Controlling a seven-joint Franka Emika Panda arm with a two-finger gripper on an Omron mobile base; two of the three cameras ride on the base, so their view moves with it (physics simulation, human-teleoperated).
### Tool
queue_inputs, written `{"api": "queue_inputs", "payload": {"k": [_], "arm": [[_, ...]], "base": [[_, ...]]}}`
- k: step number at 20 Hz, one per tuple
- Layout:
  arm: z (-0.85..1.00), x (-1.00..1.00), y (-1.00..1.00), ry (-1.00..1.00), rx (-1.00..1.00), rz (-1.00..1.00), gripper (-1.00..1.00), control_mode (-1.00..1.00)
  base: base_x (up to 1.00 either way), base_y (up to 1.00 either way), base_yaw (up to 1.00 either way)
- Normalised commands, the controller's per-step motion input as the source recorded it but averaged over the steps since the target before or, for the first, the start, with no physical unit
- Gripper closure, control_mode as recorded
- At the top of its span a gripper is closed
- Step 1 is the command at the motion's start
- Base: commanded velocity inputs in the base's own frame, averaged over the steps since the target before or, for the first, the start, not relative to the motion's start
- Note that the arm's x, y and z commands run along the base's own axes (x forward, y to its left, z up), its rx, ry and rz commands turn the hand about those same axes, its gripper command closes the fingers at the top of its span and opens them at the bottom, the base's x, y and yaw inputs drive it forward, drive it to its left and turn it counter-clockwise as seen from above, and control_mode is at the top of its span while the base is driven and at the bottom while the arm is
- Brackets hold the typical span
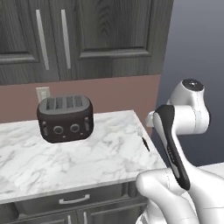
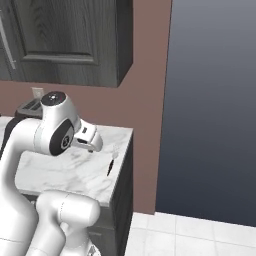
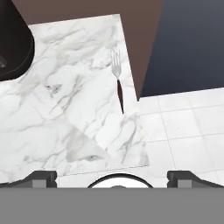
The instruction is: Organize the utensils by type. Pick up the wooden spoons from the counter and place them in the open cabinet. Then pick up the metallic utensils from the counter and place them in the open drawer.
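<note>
A fork [image 3: 118, 83] with a silver head and a thin dark handle, one of the metallic utensils, lies on the white marble counter [image 3: 65, 109] close to its right end. It also shows as a small fork [image 1: 143, 138] by the counter's edge and as a slim dark fork [image 2: 111, 164]. My gripper [image 3: 113, 177] hangs above the counter, short of the fork, looking down on it. Its fingertips [image 3: 41, 177] stand wide apart, open, with nothing between them. The wooden spoons, the open cabinet and the open drawer are out of view.
A dark four-slot toaster [image 1: 65, 118] stands at the back of the counter, left of the fork. Shut dark upper cabinets [image 1: 65, 39] with long grey handles hang above. The counter ends just right of the fork, with white floor tiles [image 3: 183, 127] below.
</note>
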Motion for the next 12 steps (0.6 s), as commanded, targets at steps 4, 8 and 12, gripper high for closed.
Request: {"api": "queue_inputs", "payload": {"k": [4, 8, 12], "arm": [[0.00, 0.00, 0.00, 0.00, 0.00, 0.00, -1.00, 1.00], [0.00, 0.00, 0.00, 0.00, 0.00, 0.00, -1.00, 1.00], [0.00, 0.00, 0.00, 0.00, 0.00, 0.00, -1.00, 1.00]], "base": [[0.16, 0.02, 0.00], [0.01, 0.00, 0.00], [0.00, 0.00, 0.00]]}}
